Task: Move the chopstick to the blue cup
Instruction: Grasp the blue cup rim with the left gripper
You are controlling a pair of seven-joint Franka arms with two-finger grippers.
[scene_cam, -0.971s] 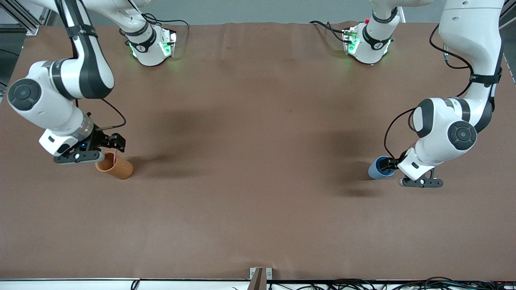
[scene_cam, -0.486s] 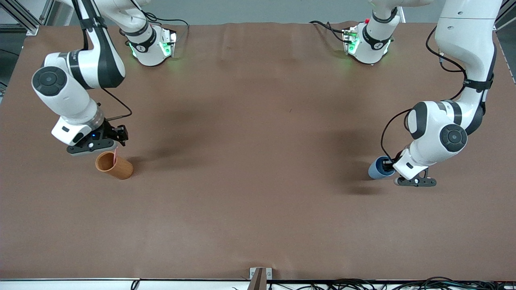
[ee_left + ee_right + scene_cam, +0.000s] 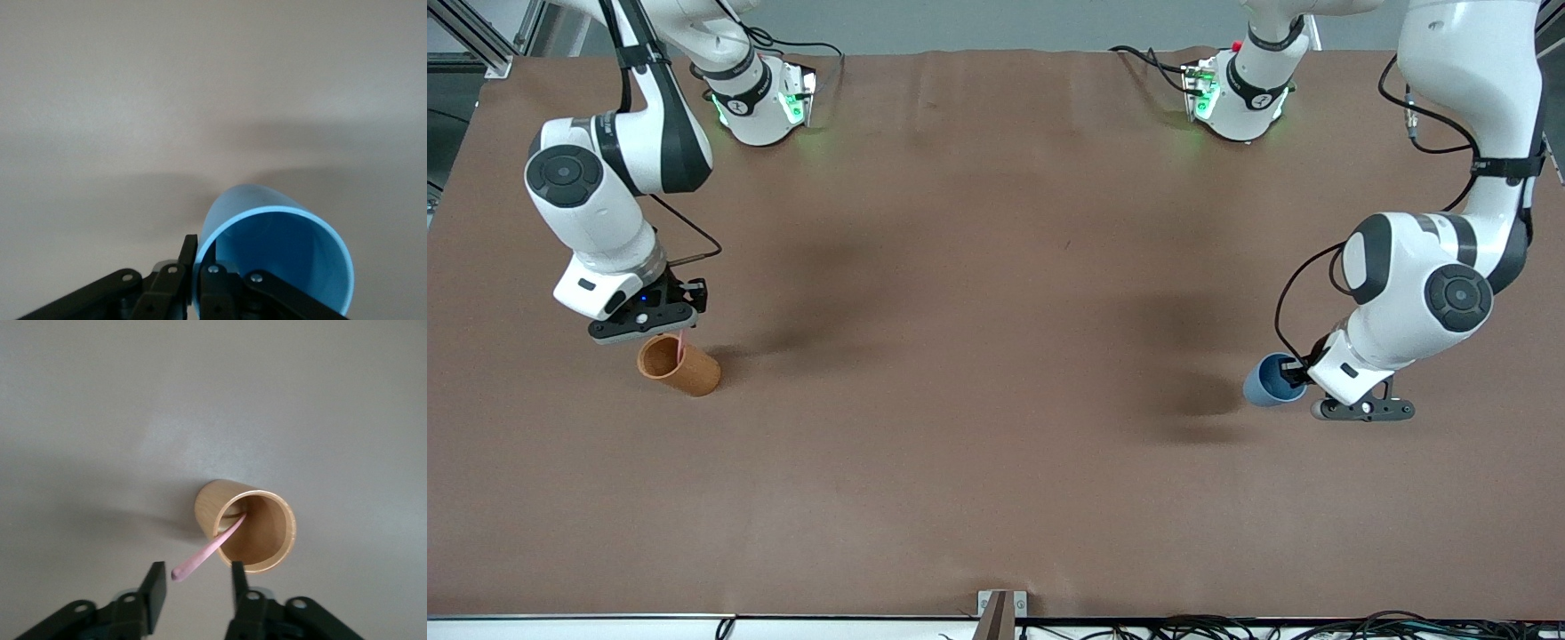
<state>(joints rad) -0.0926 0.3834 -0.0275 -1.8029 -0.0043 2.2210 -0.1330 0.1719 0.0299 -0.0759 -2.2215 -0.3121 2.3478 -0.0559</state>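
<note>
Table (image 3: 996, 356): brown cover, both arm bases along its edge farthest from front cam.

R arm reaches down to its own end of table; R gripper (image 3: 685, 331) sits just above the orange cup (image 3: 679, 365), fingers (image 3: 155, 590) spread w/ a gap, top of the stick (image 3: 208, 554) between them but touching neither pad.

L arm bends down at its end; L gripper (image 3: 1294, 380) pinches the blue cup (image 3: 1267, 381) by its rim, one finger (image 3: 212, 283) inside the wall, other outside, pressed tight on it. Cup looks slightly tilted in wrist view; can't tell if it's off the table.

Orange cup stands upright, well apart from blue cup.

Stick: pink, leaning inside orange cup, lower end at the bottom, upper end poking out past the rim.
</note>
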